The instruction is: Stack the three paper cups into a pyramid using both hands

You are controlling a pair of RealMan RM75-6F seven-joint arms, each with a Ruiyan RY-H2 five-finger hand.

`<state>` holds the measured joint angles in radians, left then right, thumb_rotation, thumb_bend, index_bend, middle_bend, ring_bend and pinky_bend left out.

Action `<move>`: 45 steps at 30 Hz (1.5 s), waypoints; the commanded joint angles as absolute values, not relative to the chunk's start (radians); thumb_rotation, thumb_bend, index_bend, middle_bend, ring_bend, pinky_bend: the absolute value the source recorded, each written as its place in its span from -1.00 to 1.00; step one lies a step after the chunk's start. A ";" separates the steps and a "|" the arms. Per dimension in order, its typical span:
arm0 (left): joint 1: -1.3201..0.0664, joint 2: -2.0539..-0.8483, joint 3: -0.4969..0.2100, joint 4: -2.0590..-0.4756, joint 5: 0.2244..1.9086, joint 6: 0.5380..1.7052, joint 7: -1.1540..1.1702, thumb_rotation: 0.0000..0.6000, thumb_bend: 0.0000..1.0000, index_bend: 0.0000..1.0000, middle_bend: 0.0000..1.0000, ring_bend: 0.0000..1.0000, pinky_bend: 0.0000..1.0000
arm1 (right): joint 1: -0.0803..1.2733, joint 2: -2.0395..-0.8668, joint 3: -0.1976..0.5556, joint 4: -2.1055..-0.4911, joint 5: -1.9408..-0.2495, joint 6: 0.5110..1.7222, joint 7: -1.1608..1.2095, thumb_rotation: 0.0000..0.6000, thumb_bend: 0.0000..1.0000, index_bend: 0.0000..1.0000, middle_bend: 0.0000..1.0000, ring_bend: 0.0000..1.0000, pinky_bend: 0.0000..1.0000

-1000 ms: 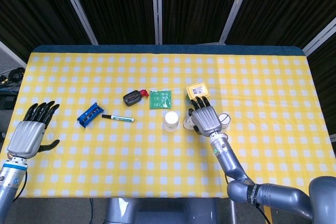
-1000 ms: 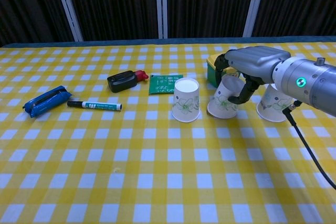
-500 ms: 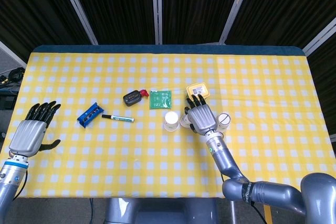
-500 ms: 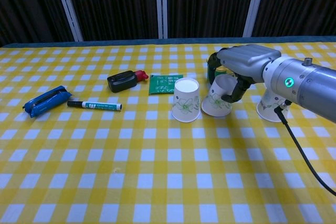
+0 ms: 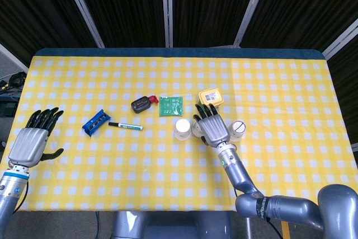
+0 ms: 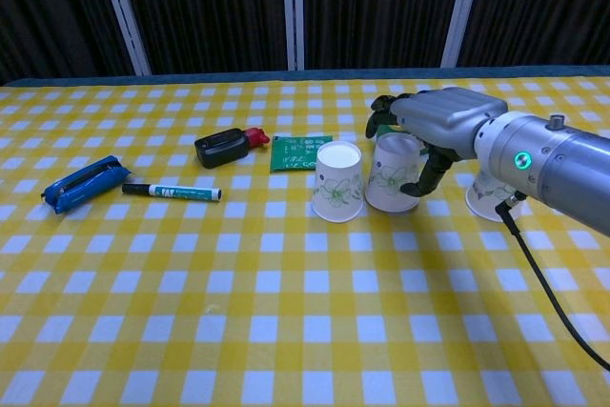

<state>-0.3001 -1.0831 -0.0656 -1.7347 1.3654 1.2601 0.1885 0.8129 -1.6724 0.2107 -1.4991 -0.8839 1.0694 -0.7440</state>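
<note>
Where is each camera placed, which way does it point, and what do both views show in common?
Head view: high above the near table edge, looking steeply down at the tablecloth; both arms show, the left robot hand idle.
Chest view: low in front, looking down at a slant across the table; only the right robot hand shows.
Shared: right robot hand on the middle cup, the marker.

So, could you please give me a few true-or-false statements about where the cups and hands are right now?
1. The right hand grips the middle cup. True.
2. All three cups are already stacked in a pyramid. False: the left cup, middle cup and right cup all stand on the tablecloth.
3. The left hand holds the marker. False: it holds nothing, far from it.
4. The cups stand upside down. True.
5. The blue tool lies right of the cups. False: left.
</note>
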 commanded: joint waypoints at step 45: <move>-0.293 -1.080 -0.063 -1.754 1.361 1.270 0.226 1.00 -0.60 -1.00 -1.00 -1.00 -1.00 | 0.750 -1.432 0.165 -1.655 -0.608 1.149 -0.819 1.00 -0.59 -0.46 -1.00 -1.00 -1.00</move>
